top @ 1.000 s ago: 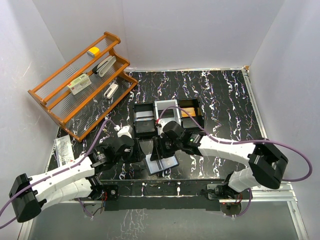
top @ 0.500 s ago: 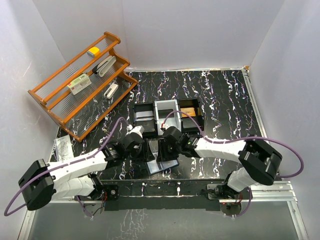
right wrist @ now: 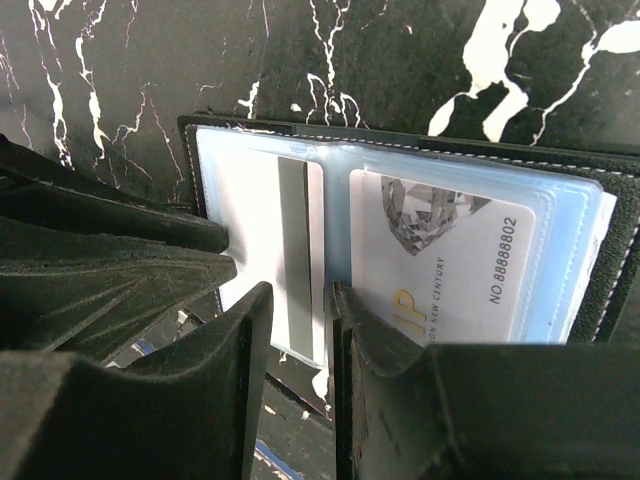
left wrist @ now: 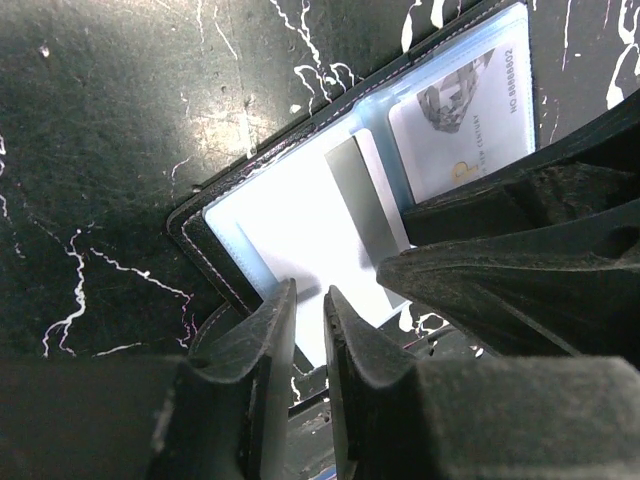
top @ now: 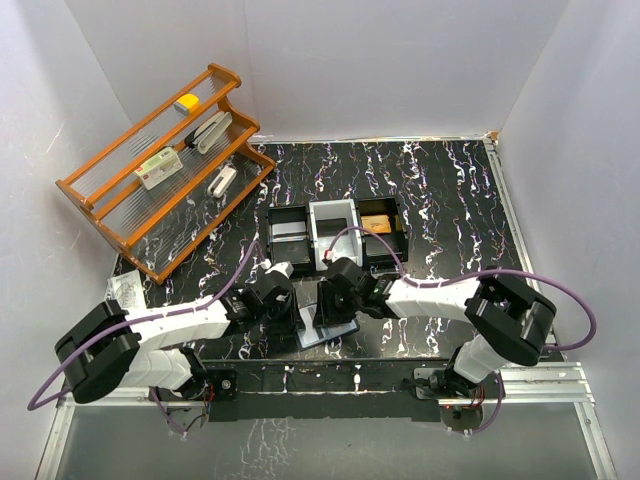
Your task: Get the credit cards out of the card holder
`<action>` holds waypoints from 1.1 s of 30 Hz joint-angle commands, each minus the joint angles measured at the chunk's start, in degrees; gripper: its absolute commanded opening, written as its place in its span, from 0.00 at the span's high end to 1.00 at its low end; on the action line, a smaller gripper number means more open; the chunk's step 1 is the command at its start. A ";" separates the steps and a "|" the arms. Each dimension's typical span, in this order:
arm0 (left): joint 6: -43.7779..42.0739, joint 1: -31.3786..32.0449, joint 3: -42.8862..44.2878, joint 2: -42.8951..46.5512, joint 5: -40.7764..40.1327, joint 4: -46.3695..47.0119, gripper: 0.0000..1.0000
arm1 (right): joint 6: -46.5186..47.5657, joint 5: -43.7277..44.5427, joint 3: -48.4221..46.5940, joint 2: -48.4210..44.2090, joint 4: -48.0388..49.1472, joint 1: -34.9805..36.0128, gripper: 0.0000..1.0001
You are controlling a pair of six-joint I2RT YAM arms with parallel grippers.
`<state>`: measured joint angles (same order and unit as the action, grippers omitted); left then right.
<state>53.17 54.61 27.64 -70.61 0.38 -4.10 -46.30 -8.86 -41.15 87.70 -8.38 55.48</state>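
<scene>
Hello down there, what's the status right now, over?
Left fingers nearly closed at holder left edge, grip unclear. Right fingers nearly closed over striped card, grip unclear. Holder open, VIP card pocketed. Fingers crowded together.

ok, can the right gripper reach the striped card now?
Probably yes: the striped card has its free edge between the right gripper fingers; the left gripper sits beside it, not across.

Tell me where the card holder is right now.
Top view: the card holder lies open near the front edge of the table, about centre, between the left gripper and the right gripper, just nearside of the black tray.
</scene>
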 commanded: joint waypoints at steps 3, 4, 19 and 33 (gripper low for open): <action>-0.23 0.41 -0.97 -1.98 -0.82 -2.91 0.85 | -1.71 -0.17 2.87 -1.39 3.96 -0.15 0.71; 0.01 0.43 -1.23 -1.82 -1.02 -3.17 0.85 | -2.17 -0.45 2.96 -1.24 4.43 -0.18 0.72; -0.12 0.43 -3.85 0.72 -2.04 -2.96 0.86 | -9.22 -11.09 8.15 -3.79 18.09 -3.34 0.80; -2.36 0.47 -2.17 0.81 -2.02 -4.93 0.87 | -10.52 -11.89 10.01 -6.58 19.44 -4.71 0.96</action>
<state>53.28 54.61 25.87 -69.54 0.01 -2.85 -55.92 -18.85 -31.24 83.70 5.10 51.24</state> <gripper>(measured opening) 0.130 0.054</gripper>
